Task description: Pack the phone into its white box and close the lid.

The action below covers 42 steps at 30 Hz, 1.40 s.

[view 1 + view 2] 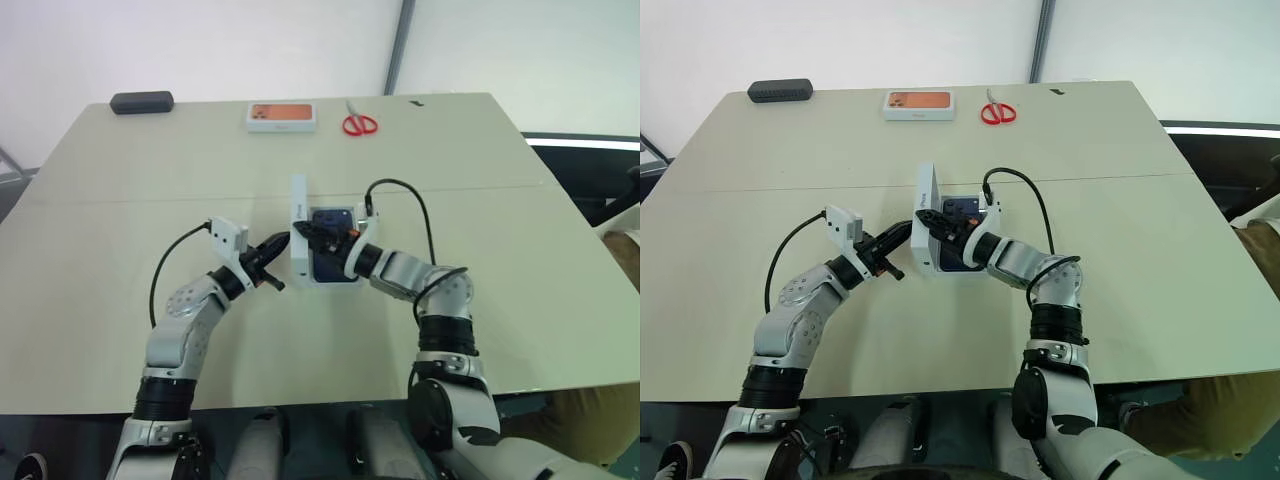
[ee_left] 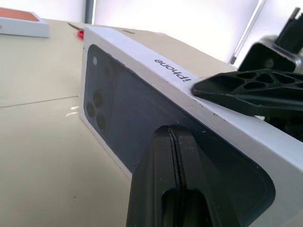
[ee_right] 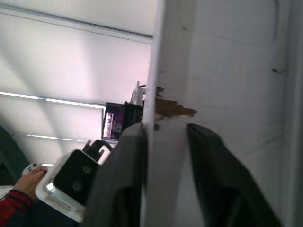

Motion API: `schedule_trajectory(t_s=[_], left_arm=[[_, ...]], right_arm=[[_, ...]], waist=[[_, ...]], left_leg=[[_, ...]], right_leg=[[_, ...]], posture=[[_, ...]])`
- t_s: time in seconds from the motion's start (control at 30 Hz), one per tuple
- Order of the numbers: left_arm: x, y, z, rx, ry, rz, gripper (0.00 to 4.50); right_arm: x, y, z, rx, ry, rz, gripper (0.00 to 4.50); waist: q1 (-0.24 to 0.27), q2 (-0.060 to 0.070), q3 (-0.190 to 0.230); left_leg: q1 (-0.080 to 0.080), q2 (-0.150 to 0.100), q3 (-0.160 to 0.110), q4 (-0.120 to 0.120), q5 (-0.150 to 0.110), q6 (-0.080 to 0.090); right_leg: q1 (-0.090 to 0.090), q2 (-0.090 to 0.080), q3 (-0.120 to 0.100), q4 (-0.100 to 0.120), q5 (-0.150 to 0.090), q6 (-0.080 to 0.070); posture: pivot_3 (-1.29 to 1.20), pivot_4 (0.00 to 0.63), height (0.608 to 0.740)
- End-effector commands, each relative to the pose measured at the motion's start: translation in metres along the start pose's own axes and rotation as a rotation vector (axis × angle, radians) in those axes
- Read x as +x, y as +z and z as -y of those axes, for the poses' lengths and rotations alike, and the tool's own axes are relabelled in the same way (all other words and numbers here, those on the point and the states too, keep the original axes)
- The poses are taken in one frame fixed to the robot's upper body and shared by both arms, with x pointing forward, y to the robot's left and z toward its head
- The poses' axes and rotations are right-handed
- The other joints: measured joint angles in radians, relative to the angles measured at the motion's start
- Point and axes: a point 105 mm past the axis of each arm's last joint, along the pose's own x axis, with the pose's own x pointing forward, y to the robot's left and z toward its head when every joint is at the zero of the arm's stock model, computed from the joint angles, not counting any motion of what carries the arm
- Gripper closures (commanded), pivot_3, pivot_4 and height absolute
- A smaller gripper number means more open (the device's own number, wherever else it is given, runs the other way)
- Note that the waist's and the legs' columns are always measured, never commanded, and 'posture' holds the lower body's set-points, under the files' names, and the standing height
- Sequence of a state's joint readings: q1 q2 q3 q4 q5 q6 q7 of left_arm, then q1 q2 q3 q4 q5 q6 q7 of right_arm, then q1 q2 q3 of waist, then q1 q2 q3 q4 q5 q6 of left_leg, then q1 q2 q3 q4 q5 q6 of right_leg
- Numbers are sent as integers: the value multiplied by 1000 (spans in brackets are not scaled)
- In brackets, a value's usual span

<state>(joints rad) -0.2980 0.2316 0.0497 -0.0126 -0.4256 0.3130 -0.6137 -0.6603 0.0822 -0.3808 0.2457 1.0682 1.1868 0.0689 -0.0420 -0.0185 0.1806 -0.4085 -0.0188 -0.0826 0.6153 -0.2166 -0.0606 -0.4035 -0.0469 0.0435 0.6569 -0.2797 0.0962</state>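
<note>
Lid [image 1: 298, 228] stands on edge mid-table, just left of the white box [image 1: 335, 278]; my right gripper [image 1: 312, 234] straddles its wall, fingers apart. Left gripper [image 1: 272, 284] pressed together against the lid's printed face, visible from the left wrist. Phone [image 1: 333, 245] in the box, partly hidden by my right gripper.

The lid [image 1: 926, 225] stands on edge — printed dark-blue face outward — beside the white box [image 1: 335, 280], where the phone [image 1: 334, 247] lies.

"iPhone" — grey lettering on the lid's [image 2: 189, 101] white side edge
</note>
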Motion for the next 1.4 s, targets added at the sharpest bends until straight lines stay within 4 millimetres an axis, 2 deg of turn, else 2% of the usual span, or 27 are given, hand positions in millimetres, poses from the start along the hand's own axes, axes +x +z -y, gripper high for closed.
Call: schedule_trajectory(t_s=[0.03, 0.07, 0.17, 0.27, 0.33, 0.4, 0.47, 0.53, 0.6, 0.7, 0.77, 0.87, 0.9, 1.07, 1.17, 1.27, 1.4], left_arm=[[7, 8, 9, 28, -35, 34, 4500], [7, 8, 10, 26, -40, 34, 4500], [11, 7, 14, 18, -48, 36, 4500], [15, 5, 17, 8, -59, 38, 4500], [17, 4, 19, 5, -67, 37, 4500], [19, 3, 20, 2, -70, 33, 4500], [19, 4, 19, -4, -69, 36, 4500], [18, 6, 17, -6, -67, 38, 4500], [16, 8, 15, -6, -67, 38, 4500], [11, 17, 6, 3, -45, 49, 4500], [9, 22, 0, 21, -25, 55, 4500], [5, 30, -19, 61, 54, 68, 4500], [4, 32, -24, 73, 76, 69, 4500], [9, 19, -47, 166, 189, -26, 4500], [9, 10, -62, 158, 254, -59, 4500], [14, 4, -60, 58, 220, -60, 4500], [25, -5, -47, 48, 157, -93, 4500]], right_arm=[[-10, 6, -13, -89, 32, -5, 1049], [-14, 9, -14, -140, 19, -6, 592], [-31, 22, -9, -326, -61, 1, 592], [-44, 38, -12, -371, -59, 33, 592], [-53, 55, -21, -446, -60, 93, 592], [-61, 76, -23, -659, -150, 151, 592], [-64, 87, -18, -815, -236, 178, 592], [-66, 94, -7, -972, -337, 171, 592], [-66, 91, -1, -1069, -353, 150, 592], [-61, 77, 7, -1278, -369, 83, 1462], [-58, 71, 6, -1342, -352, 67, 2336], [-54, 65, 7, -1387, -350, 58, 4019], [-53, 64, 9, -1397, -359, 54, 4457], [-49, 58, 14, -1462, -392, 33, 4457], [-43, 52, 12, -1471, -375, 17, 4457], [-40, 50, 13, -1491, -381, 9, 4457], [-39, 52, 15, -1492, -402, 18, 4457]], waist=[[-1, 0, 0], [-1, 0, 1], [0, 1, 1], [0, 0, 1], [-2, 0, 1], [-2, 1, 1], [-2, 1, 1], [-3, 1, 1], [-3, 0, 1], [-1, 0, 2], [-1, 0, 2], [1, 0, 2], [2, 0, 2], [4, 0, 2], [3, 0, 2], [4, 0, 2], [5, 0, 2]], left_leg=[[0, 0, 0, 0, 0, 0], [0, 0, 0, 0, 0, 0], [-1, 0, 0, 0, 0, 0], [-1, 0, 0, 0, 0, 0], [-1, 0, 0, 0, 0, 0], [-1, 0, 0, 0, 0, 0], [-1, 0, 1, 0, 0, 0], [-1, 0, 1, 0, 0, 0], [-1, 0, 1, -1, 0, 0], [-1, 0, 1, -1, 0, 0], [-1, 0, 1, 0, 0, 0], [-1, 0, 1, 0, 0, 0], [-1, 0, 0, 0, 0, 0], [-1, 0, 0, 0, 0, 0], [-1, -1, 0, 0, 0, 0], [-1, -1, 0, 0, 0, 0], [-1, -1, -1, 0, 0, 0]], right_leg=[[0, 0, 0, 0, 0, 0], [0, 0, 0, 0, 0, 0], [-1, 0, 0, 0, 0, 0], [-1, 0, 0, 0, 0, 0], [-1, 1, 0, -1, 0, 0], [-1, 1, 0, -1, 0, 0], [-1, 1, 0, -1, 0, 0], [-1, 1, 0, -1, 0, 0], [-1, 1, 0, -1, 0, 0], [-1, 1, 0, -1, 0, 0], [-1, 1, 0, -1, 0, 0], [-1, 0, 0, -1, 0, 0], [-1, 0, 0, -1, 0, 0], [-1, 1, 0, -1, 0, 0], [-1, 1, 0, -1, 0, 0], [-1, 0, 0, -1, 0, 0], [-1, 0, 0, -1, 0, 0]], posture=[[0, 150, 740], [0, 150, 740], [0, 150, 740], [0, 150, 740], [0, 150, 740], [0, 150, 740], [0, 150, 740], [0, 150, 740], [0, 150, 740], [0, 150, 740], [0, 150, 740], [0, 150, 740], [0, 150, 740], [0, 150, 740], [0, 150, 740], [0, 150, 740], [0, 150, 740]])
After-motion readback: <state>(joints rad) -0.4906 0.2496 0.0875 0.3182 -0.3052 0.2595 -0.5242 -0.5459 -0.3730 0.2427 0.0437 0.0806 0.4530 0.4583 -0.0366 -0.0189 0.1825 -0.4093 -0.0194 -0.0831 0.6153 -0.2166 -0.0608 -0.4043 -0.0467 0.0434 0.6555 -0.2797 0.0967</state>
